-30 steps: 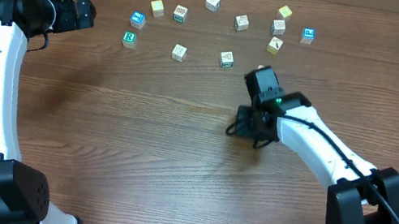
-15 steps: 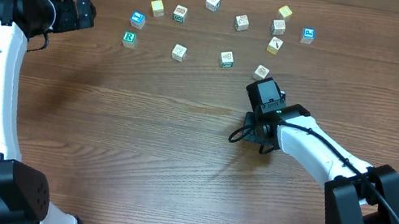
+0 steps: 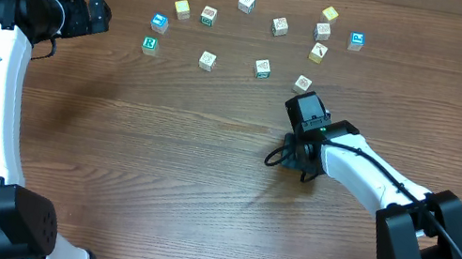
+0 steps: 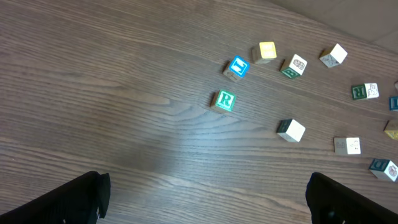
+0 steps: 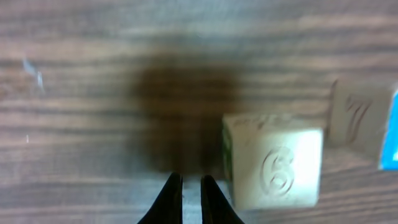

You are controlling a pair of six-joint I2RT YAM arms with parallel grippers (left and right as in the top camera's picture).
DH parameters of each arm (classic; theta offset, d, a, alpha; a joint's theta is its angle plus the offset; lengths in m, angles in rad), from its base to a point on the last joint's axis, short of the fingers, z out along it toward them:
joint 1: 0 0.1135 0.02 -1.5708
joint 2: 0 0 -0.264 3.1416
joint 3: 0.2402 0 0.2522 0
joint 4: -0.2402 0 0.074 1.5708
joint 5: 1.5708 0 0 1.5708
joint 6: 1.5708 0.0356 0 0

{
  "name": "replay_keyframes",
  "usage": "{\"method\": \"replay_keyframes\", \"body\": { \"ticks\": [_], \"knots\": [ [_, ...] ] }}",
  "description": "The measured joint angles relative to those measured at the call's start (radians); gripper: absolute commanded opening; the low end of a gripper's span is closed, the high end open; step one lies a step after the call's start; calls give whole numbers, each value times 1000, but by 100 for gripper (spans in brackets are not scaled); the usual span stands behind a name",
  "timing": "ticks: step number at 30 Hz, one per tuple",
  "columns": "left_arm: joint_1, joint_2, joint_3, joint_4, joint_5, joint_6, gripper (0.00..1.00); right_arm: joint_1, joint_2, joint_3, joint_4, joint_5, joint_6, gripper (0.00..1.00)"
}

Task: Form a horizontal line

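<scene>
No horizontal line of touching cubes shows; the small wooden cubes lie scattered apart. The green "R" cube (image 3: 150,43) (image 4: 224,100) and a blue-picture cube (image 3: 159,23) (image 4: 237,67) sit at the back left. My left gripper (image 3: 92,12) (image 4: 205,205) hovers left of them, open and empty. A cream cube (image 3: 303,83) embossed "6" (image 5: 273,165) lies just beyond my right gripper (image 3: 306,98) (image 5: 186,190). That gripper is shut on nothing, its tips beside the cube's left face.
Several more cubes form a loose arc along the back: a yellow one (image 3: 182,8), a white one (image 3: 247,2), a blue one (image 3: 356,41) and two cream ones (image 3: 208,60) (image 3: 263,68). A cube marked "7" (image 5: 351,118) lies to the right of the "6" cube.
The right gripper has drawn back slightly toward the table's front, uncovering the cream cube. In the last half second the right gripper moved down slightly. The left arm stayed still.
</scene>
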Motion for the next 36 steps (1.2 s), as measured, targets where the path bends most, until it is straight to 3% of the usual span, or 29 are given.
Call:
{"method": "replay_keyframes", "body": {
  "ticks": [36],
  "knots": [
    [0,0,0,0,0,0,100,0,0,0,62,175,0,9]
  ]
}}
